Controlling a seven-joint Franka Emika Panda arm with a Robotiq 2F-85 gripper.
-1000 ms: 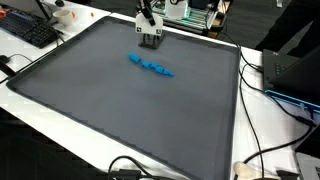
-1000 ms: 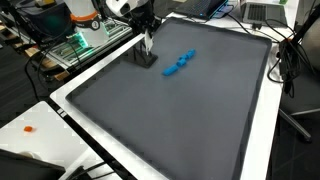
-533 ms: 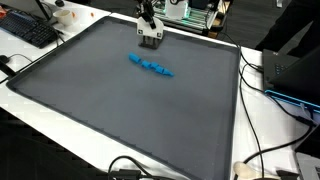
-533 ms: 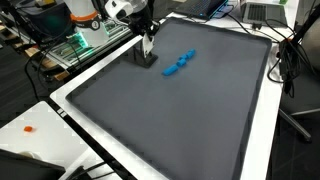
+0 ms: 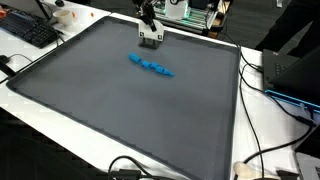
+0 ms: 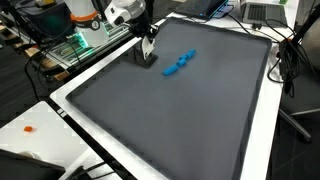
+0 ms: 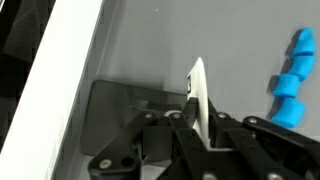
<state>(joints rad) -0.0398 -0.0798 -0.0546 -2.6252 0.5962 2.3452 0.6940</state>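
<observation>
Two jaws were clamped on a thin white piece (image 7: 199,85). The wrist view showed it edge-on and upright, with its lower end lost between the dark fingers (image 7: 228,135), so what it was could not be made out. In an exterior view the piece (image 5: 150,39) looked like a small pale square. In an exterior view it was only a narrow sliver (image 6: 147,44) under the wrist. It hung low over the grey mat (image 5: 120,110), close to the mat's far edge, and whether it touched the mat could not be told. A dark patch (image 7: 120,110) lay on the mat right beneath the jaws. It was unclear whether this was a shadow or a separate thing.

Near the jaws but clear of them, a row of blue linked pieces (image 5: 150,65) lay flat on the mat, seen in both exterior views (image 6: 180,63). In the wrist view it lay close to the right frame edge. Most of the white arm (image 6: 120,12) ran out of the top of the frame. The mat covered nearly all of the white surface (image 5: 60,125). A keyboard (image 5: 30,30) sat half out of view at one corner, and cables (image 5: 262,140) trailed along the side.
</observation>
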